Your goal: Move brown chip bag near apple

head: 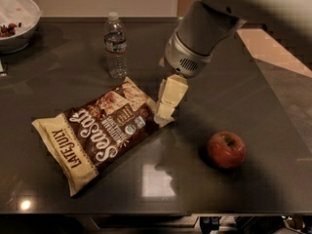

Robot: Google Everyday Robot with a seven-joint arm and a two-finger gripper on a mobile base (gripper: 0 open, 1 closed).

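Note:
The brown chip bag lies flat on the dark table, left of centre, with its cream "LATE JULY" end toward the front left. The red apple sits on the table to the right of the bag, well apart from it. My gripper hangs from the arm at the upper right and its cream fingers point down over the bag's right end, at or just above its edge. Whether it touches the bag cannot be told.
A clear water bottle stands upright behind the bag. A white bowl with food sits at the far left corner. The table's front edge runs along the bottom and its right edge slants off behind the apple.

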